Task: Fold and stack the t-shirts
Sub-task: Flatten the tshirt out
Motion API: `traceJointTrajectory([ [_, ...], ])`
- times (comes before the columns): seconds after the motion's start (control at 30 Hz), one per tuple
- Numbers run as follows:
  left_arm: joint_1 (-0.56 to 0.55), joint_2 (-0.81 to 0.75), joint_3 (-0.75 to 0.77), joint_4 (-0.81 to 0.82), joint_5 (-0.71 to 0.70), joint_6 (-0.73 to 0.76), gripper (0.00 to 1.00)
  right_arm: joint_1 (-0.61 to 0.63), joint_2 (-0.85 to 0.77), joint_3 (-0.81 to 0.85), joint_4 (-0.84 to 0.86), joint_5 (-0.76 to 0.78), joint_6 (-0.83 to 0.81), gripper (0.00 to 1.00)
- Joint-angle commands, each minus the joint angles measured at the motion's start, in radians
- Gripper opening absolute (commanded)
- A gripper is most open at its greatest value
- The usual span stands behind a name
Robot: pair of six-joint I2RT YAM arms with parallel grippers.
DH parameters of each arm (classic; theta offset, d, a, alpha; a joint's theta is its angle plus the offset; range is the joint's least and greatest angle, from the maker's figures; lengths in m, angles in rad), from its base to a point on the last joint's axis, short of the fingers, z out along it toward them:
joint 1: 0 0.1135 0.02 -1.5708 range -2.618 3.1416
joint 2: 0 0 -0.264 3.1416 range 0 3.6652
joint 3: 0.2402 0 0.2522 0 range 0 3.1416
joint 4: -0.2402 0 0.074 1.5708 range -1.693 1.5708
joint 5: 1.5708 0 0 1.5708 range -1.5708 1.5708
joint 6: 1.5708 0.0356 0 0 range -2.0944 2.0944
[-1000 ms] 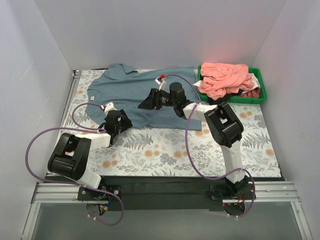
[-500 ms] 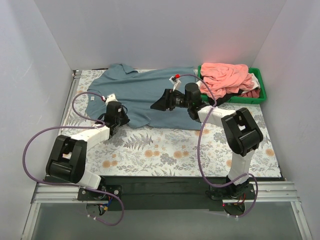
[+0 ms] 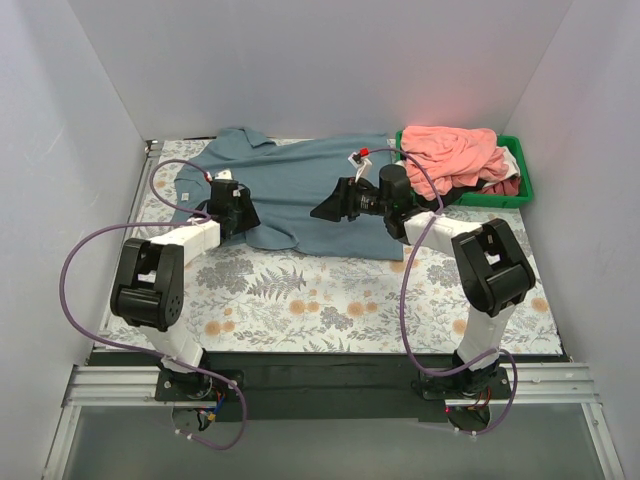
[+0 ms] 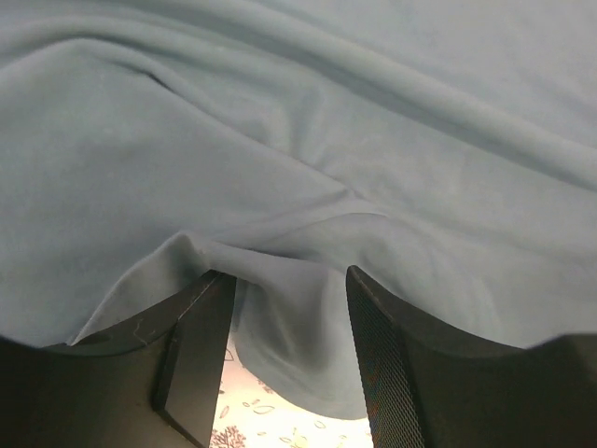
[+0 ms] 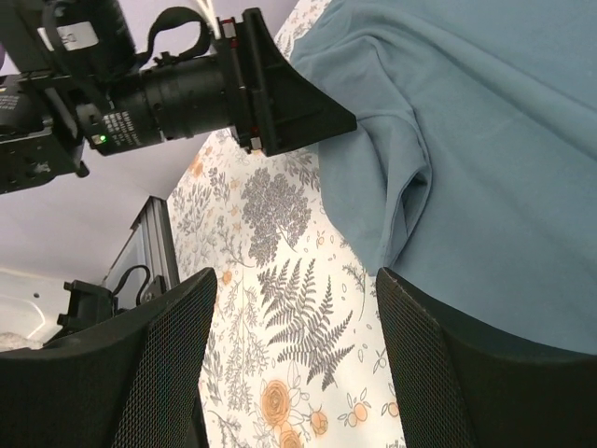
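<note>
Grey-blue cloth, a big shirt [image 3: 300, 185] with a collar, lies spread flat on the flowery table cover [image 3: 330, 295], in the upper middle of the top view. Its collar points to the left. Its lower edge is bumpy and has folds in it.

The left gripper [image 3: 246, 214] sits at the shirt's lower left edge. In the left wrist view its two black fingers [image 4: 198, 347] are spread apart. A fold of the shirt's edge hangs down between them. The cloth touches both fingers, but they are not squeezing it.

The right gripper [image 3: 322, 211] is raised over the middle of the shirt and points to the left. In the right wrist view its fingers [image 5: 154, 378] are spread wide with nothing between them. Under them you see the shirt's edge and the table cover.

A green bin [image 3: 500, 201] stands at the upper right, just beside the big shirt. Pink shirts [image 3: 450, 155] are piled high in it.
</note>
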Motion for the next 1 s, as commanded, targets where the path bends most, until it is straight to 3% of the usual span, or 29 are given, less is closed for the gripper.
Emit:
traceJointTrajectory([
  [0.0,-0.001,0.011,0.038,-0.018,0.012,0.025,0.50,-0.004,-0.068,-0.017,-0.004,-0.002,-0.043,0.75],
  [0.27,-0.002,-0.014,-0.001,0.048,0.092,0.000,0.50,-0.004,-0.099,-0.026,-0.031,0.010,-0.072,0.75],
  [0.67,-0.002,-0.247,-0.195,0.022,-0.073,-0.018,0.54,-0.004,-0.108,-0.021,-0.056,0.010,-0.100,0.75],
  [0.77,-0.002,-0.288,-0.248,0.054,-0.063,-0.010,0.51,-0.004,-0.110,-0.024,-0.057,0.014,-0.103,0.75],
  [0.97,-0.002,-0.227,-0.260,0.094,-0.029,-0.007,0.40,-0.004,-0.140,-0.037,-0.060,0.021,-0.110,0.75],
])
